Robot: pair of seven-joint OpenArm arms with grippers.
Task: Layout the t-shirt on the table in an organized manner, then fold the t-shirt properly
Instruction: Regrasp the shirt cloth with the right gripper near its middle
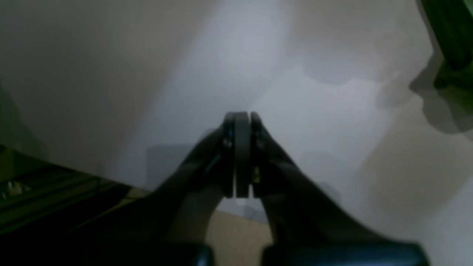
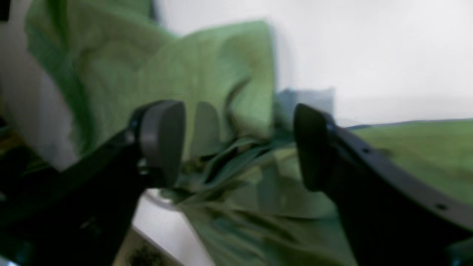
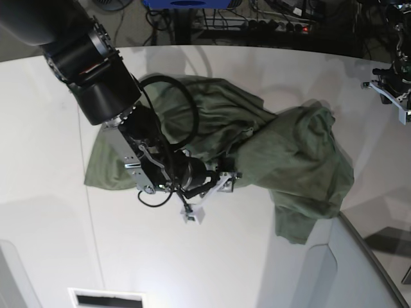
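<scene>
Right gripper (image 2: 236, 144): nearest the lens in the right wrist view; its two dark fingers stand wide apart with rumpled green cloth between and behind them; nothing is clamped; in the base view it sits low over the near edge of the t-shirt, left of centre, at the end of the big black arm (image 3: 96, 70) reaching in from the far left
T-shirt (image 3: 289, 154): olive green, crumpled and not laid flat; spread across the middle of the table from left to right; one flatter part lies at the left under the arm; a bunched, raised fold runs through the centre; the right part hangs toward the near right edge of the table; the wrist view is blurred, so finer details of the cloth cannot be told
Left gripper (image 1: 242, 155): fingers pressed together, holding nothing; it hovers over bare tabletop with a strip of green cloth only at the far right corner of its view; in the base view it is at the far right edge, well apart from the t-shirt
Table (image 3: 51, 244): white, smooth, curved along its far edge; bare around the cloth on the left and near sides
</scene>
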